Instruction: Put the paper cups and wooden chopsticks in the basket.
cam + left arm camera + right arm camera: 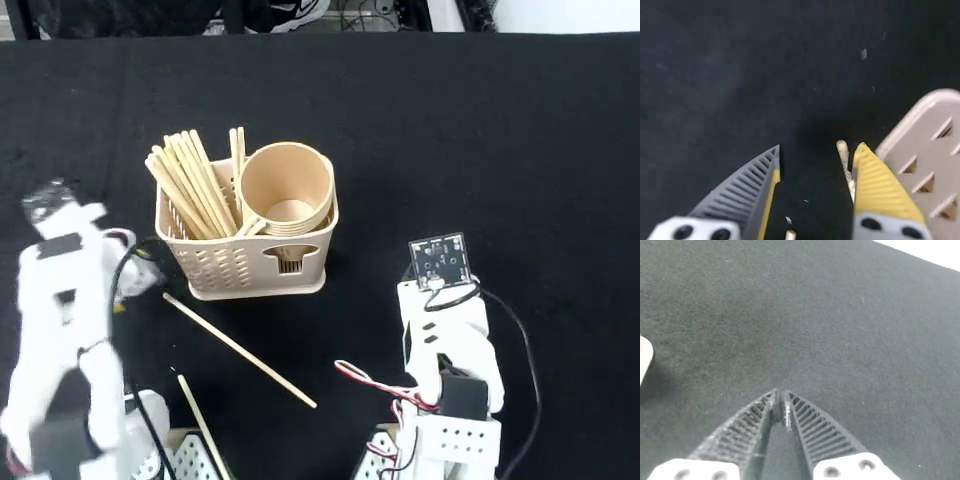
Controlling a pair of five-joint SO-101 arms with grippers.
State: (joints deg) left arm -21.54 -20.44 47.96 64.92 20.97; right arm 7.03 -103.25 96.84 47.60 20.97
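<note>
Wooden chopsticks stood bundled in the cream basket beside a nested stack of paper cups, so most of the job looked done. Two chopsticks remained on the black counter: a long one running from the basket's near corner, and another lying closer to the arm bases. The left arm hung at the long chopstick's tip, its jaws wide and empty. The right arm sat well apart over bare cloth, its jaws pressed together on nothing. How many cups were in the stack was hard to count, and the nearer chopstick's far end was cut off.
</note>
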